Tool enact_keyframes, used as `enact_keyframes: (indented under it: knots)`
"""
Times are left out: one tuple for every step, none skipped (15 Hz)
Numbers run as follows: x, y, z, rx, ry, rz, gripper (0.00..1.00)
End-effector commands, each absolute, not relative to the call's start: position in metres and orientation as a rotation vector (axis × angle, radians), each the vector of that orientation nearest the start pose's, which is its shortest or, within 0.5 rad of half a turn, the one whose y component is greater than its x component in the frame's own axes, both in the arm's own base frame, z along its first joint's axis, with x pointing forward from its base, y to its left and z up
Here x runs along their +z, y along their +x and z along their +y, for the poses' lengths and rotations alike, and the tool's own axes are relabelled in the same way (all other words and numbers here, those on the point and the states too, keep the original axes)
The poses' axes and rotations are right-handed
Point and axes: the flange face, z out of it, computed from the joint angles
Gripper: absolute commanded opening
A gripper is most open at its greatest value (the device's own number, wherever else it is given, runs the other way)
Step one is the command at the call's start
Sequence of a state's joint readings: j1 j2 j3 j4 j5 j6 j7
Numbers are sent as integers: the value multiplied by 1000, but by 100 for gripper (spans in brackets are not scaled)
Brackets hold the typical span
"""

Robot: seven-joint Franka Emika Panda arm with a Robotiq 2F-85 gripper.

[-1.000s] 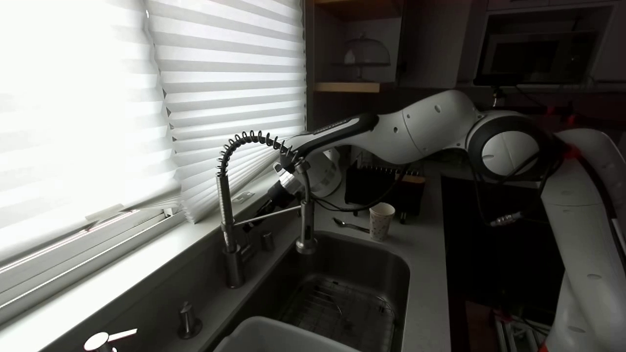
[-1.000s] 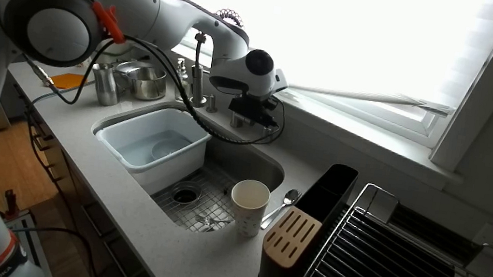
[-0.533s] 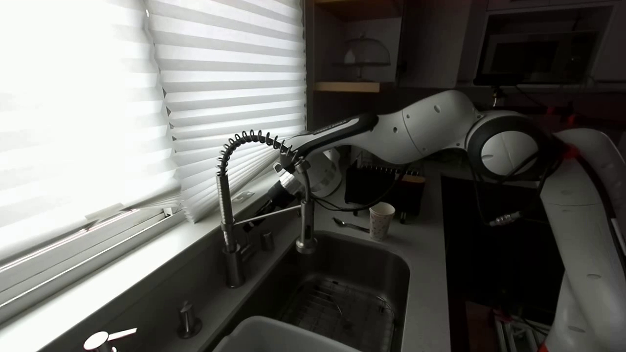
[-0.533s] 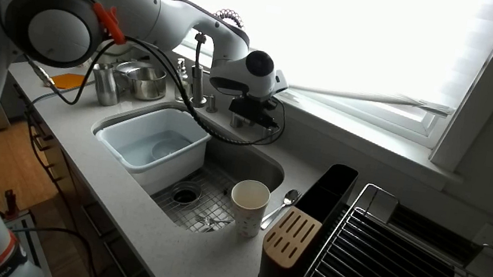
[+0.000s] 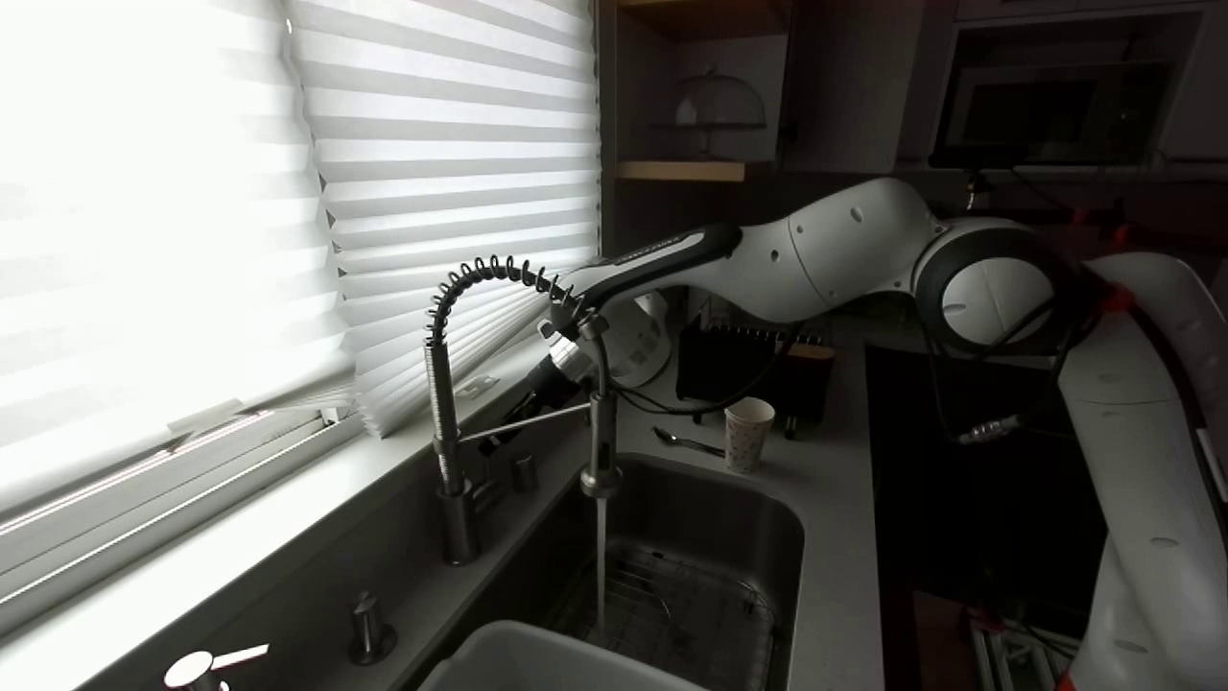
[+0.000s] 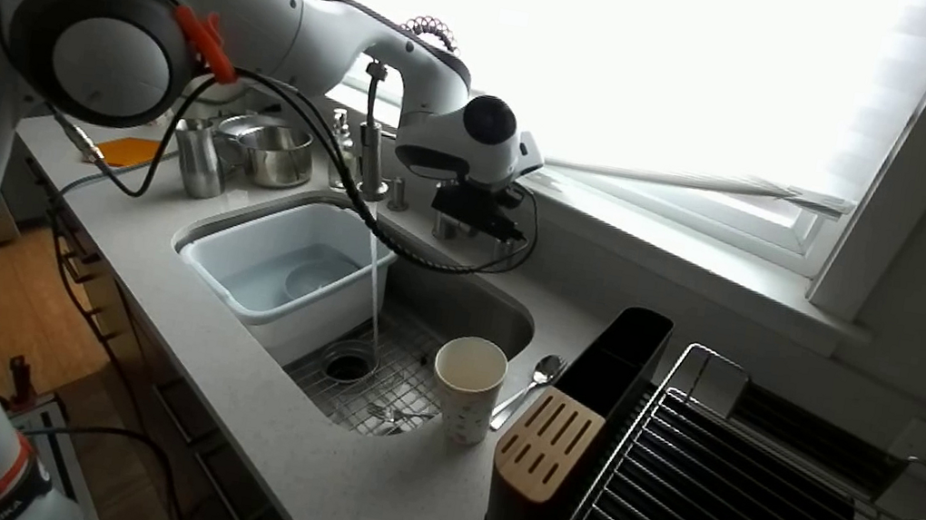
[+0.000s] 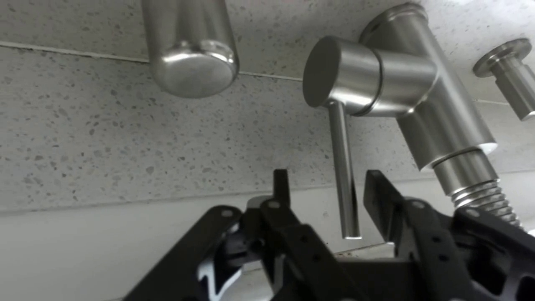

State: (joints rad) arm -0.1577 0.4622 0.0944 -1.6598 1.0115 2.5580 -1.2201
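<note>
My gripper [image 7: 326, 173] is open in the wrist view. The thin metal lever [image 7: 345, 179] of the faucet [image 7: 426, 88] shows between its two black fingers, nearer the right one, with gaps on both sides. In an exterior view the gripper [image 5: 523, 417] is low behind the faucet's spray head [image 5: 602, 441], close to the faucet body [image 5: 460, 523]. A stream of water [image 5: 602, 566] runs from the spray head into the sink [image 5: 710, 494]; the stream also shows in an exterior view [image 6: 375, 284]. There the gripper [image 6: 480, 210] has its fingertips hidden.
A white tub [image 6: 324, 327] stands in the sink. A paper cup [image 6: 466, 398], a spoon [image 6: 546, 370], a black utensil holder [image 6: 547, 447] and a dish rack [image 6: 728, 511] are on the counter. A metal cylinder [image 7: 192, 54] stands beside the lever. The windowsill [image 5: 288, 518] runs behind.
Water now streams from the spray head; none showed in the earlier frames. The arm and gripper have hardly moved.
</note>
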Motion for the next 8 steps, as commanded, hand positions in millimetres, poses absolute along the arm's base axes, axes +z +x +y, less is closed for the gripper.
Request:
enact_keyframes:
  knots:
    - [382, 694, -78, -943, -2549, -421, 83]
    - [384, 691, -80, -909, -2545, -399, 90]
    - [387, 687, -81, -882, -2550, -371, 98]
    - [389, 683, -83, -837, -2561, -340, 100]
    - [392, 678, -86, -791, -2585, -310, 100]
    - [396, 674, -90, -762, -2606, -291, 100]
    - [402, 669, -95, -736, -2640, -276, 100]
    - [407, 665, -101, -712, -2677, -258, 100]
